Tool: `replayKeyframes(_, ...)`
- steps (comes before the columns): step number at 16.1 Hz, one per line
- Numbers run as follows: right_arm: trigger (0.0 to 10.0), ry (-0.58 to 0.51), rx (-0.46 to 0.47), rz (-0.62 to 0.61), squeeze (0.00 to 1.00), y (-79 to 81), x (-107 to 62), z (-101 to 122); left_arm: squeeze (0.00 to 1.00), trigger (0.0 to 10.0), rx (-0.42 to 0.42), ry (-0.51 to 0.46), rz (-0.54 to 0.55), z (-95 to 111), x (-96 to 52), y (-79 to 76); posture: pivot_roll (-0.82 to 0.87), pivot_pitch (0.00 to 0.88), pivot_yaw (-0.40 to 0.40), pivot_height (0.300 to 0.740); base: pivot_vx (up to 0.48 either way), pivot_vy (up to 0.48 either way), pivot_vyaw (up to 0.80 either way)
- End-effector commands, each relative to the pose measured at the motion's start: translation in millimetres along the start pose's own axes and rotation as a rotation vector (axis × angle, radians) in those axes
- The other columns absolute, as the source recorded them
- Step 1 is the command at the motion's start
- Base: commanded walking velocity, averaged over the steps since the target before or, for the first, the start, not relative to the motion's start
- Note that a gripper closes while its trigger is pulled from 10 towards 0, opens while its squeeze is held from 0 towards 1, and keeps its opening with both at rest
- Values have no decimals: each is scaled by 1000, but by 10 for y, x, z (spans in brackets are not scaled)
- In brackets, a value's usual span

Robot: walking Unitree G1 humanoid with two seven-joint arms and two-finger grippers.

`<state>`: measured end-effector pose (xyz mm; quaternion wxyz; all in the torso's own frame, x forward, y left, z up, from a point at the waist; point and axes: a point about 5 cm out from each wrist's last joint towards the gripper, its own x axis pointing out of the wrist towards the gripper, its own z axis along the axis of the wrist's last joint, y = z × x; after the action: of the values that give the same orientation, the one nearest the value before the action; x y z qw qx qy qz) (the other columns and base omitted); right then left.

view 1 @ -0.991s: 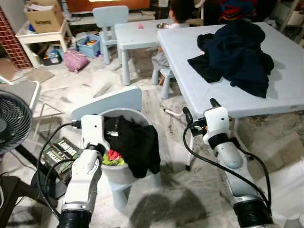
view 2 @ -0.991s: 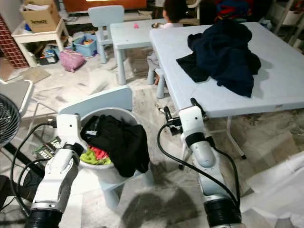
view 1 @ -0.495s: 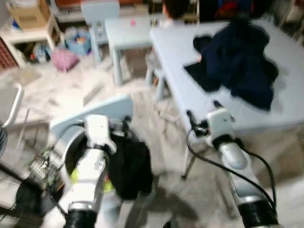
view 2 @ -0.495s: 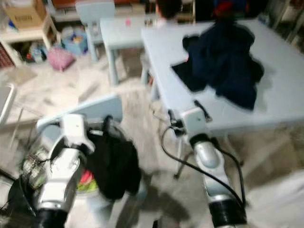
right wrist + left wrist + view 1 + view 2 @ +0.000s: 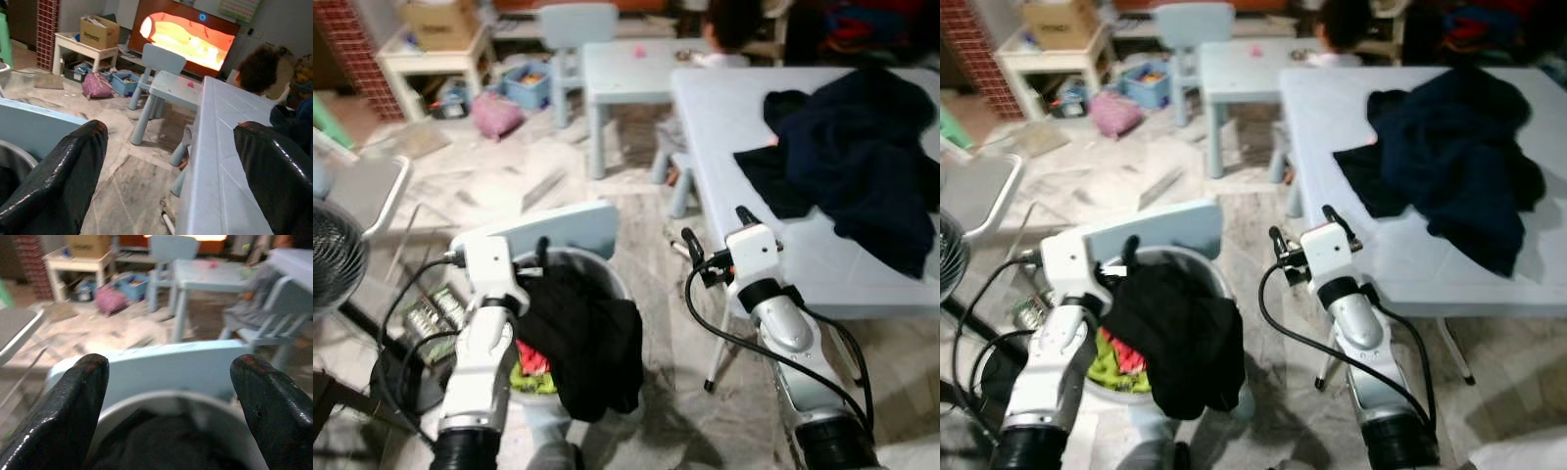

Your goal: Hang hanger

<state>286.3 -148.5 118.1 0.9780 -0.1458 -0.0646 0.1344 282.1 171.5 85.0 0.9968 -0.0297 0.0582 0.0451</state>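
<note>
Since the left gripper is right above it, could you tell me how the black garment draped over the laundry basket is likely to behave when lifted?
The black garment will probably be floppy: it sags over the laundry basket rim in folds. Likely light for its bulk. It may snag or drag the colourful clothes beneath it. The left gripper is open above it.

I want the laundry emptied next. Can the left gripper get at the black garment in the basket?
Probably yes. The open left gripper hangs just above the black garment draped over the basket's rim, with nothing between them.
</note>
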Motion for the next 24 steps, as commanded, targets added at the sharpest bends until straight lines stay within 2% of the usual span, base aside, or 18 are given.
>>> replayKeyframes(1,10000,0,-4,-8,0,-75,-46,18,0,10000,-19,40,34,-21,51,63,-19,51,-19,740,0,0,0)
replayKeyframes(3,10000,10,-10,6,0,-100,-107,15,0,10000,-45,81,72,-56,91,113,-21,61,-21,740,0,0,0)
replayKeyframes(5,10000,36,-18,40,0,-131,-261,13,0,10000,-126,200,146,-176,163,194,-43,91,-36,740,0,0,0)
replayKeyframes(6,10000,43,-34,70,0,-123,-334,29,0,10000,-129,238,149,-223,183,209,-65,106,-41,740,0,0,0)
replayKeyframes(11,10000,106,-55,118,0,-205,-680,111,0,10000,-190,340,152,-419,248,141,-168,175,-64,740,0,0,416)
replayKeyframes(13,10000,156,-69,143,0,-259,-849,167,0,10000,-200,370,185,-482,299,173,-197,213,-90,740,0,0,0)
replayKeyframes(16,10000,171,-79,171,0,-257,-906,205,0,10000,-205,384,203,-518,315,229,-213,232,-105,740,0,0,0)
replayKeyframes(18,10000,166,-104,229,0,-201,-934,289,0,10000,-196,393,227,-543,351,317,-228,246,-111,740,0,0,800)
replayKeyframes(22,10000,173,-85,210,0,-198,-918,299,0,10000,-196,384,226,-543,386,263,-221,248,-108,740,0,0,748)
replayKeyframes(24,10000,170,-71,194,0,-202,-880,300,0,10000,-194,374,218,-542,394,248,-216,247,-108,740,0,0,0)
